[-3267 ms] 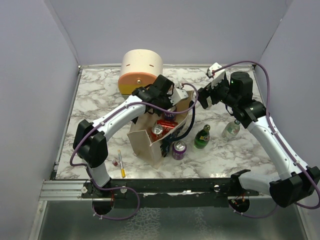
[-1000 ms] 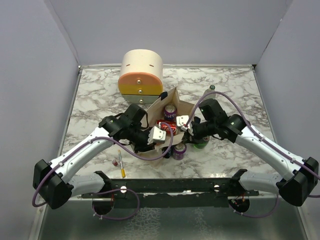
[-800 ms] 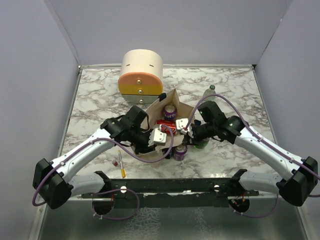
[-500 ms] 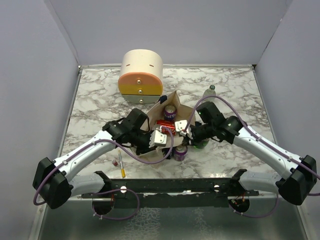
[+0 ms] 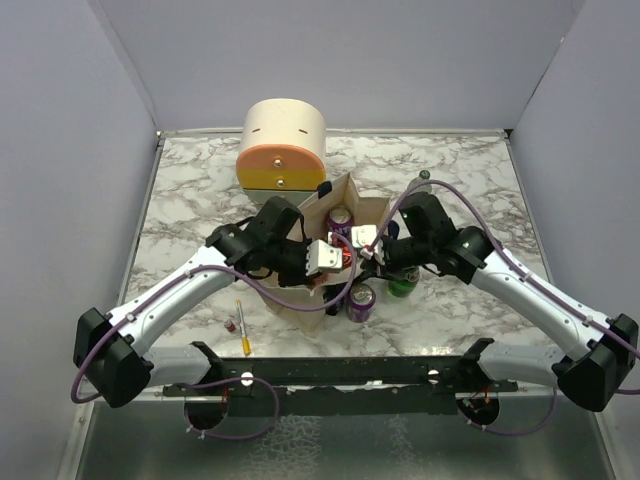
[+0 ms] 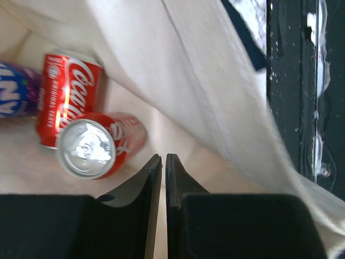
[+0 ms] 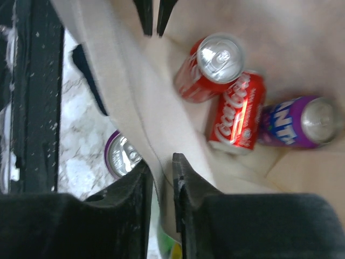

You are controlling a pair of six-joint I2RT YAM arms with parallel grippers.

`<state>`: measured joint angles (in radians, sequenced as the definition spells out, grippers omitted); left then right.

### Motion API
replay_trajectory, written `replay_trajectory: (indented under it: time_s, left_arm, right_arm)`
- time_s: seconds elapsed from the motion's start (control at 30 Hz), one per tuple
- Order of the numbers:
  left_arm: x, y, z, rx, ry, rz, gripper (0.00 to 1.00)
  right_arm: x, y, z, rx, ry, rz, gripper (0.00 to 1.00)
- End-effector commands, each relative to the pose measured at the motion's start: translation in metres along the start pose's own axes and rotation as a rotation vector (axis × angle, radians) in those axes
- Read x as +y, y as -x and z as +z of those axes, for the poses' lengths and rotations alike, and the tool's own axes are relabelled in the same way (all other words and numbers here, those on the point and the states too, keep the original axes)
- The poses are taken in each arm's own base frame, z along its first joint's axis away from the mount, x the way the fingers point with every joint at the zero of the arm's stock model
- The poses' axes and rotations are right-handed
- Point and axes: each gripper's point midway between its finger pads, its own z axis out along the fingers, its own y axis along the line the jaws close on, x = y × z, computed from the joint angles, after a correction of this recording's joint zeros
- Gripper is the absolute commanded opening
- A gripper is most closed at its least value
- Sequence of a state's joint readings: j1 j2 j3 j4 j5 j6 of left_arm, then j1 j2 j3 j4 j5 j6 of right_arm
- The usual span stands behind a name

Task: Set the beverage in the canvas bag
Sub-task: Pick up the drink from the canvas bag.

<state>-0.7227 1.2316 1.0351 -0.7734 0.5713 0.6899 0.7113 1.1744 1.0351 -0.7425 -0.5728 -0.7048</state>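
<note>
**Both grippers at the bag mouth; three cans found inside**

The canvas bag (image 6: 205, 81) stood open-mouthed at the middle of the marble table (image 5: 190, 200), just near of the cream-and-orange drawer box (image 5: 283, 145). On its floor lay a red cola can (image 6: 67, 97), with an upended red can (image 6: 97, 147) touching it and a purple can (image 7: 294, 121) at its other end.

The left gripper (image 6: 159, 157) hung inside the bag mouth above the cans. Its jaws were drawn almost together with only a thin slit between them, and nothing was seen in the slit.

The right gripper (image 7: 160, 162) was at the bag's near-right rim, its jaws pinched on the cloth wall that ran between them.

Outside the bag, a second purple can (image 5: 360, 300) stood just beside its near-right corner. A green bottle (image 5: 405, 281) stood to the right of that can, and a clear bottle (image 5: 421, 183) stood farther back, partly hidden by the right arm. A yellow stick (image 5: 243, 330) lay near-left of the bag, well apart from it.
</note>
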Motion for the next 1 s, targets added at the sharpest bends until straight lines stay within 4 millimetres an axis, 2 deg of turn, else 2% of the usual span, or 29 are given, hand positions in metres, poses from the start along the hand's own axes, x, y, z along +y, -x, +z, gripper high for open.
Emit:
replay_trajectory:
  time_s: [0.0, 0.13, 0.33, 0.5, 0.6, 0.77, 0.87, 0.97]
  left_arm:
    - [0.013, 0.027, -0.019, -0.033, 0.062, 0.04, 0.16]
    - [0.018, 0.044, -0.031, -0.068, 0.097, 0.052, 0.23]
    - [0.031, 0.058, -0.049, -0.112, 0.182, 0.015, 0.23]
    - [0.034, 0.067, -0.068, -0.167, 0.224, -0.021, 0.22]
    - [0.029, 0.075, -0.077, -0.223, 0.204, -0.019, 0.21]
    - [0.006, 0.087, -0.081, -0.3, 0.102, 0.005, 0.21]
    - [-0.001, 0.088, -0.081, -0.311, 0.076, 0.011, 0.14]
    - [-0.007, 0.079, -0.08, -0.3, 0.07, 0.016, 0.07]
  right_arm:
    - [-0.034, 0.049, -0.021, -0.13, -0.147, -0.041, 0.25]
    - [-0.045, 0.077, -0.036, -0.206, -0.21, -0.042, 0.35]
    - [-0.073, 0.129, -0.066, -0.346, -0.339, 0.02, 0.44]
    - [-0.096, 0.156, -0.07, -0.396, -0.368, 0.11, 0.49]
    - [-0.108, 0.157, -0.05, -0.354, -0.315, 0.164, 0.52]
    - [-0.129, 0.135, -0.009, -0.204, -0.247, 0.251, 0.63]
    - [-0.134, 0.118, 0.006, -0.125, -0.23, 0.259, 0.65]
    - [-0.13, 0.098, 0.014, -0.065, -0.215, 0.234, 0.66]
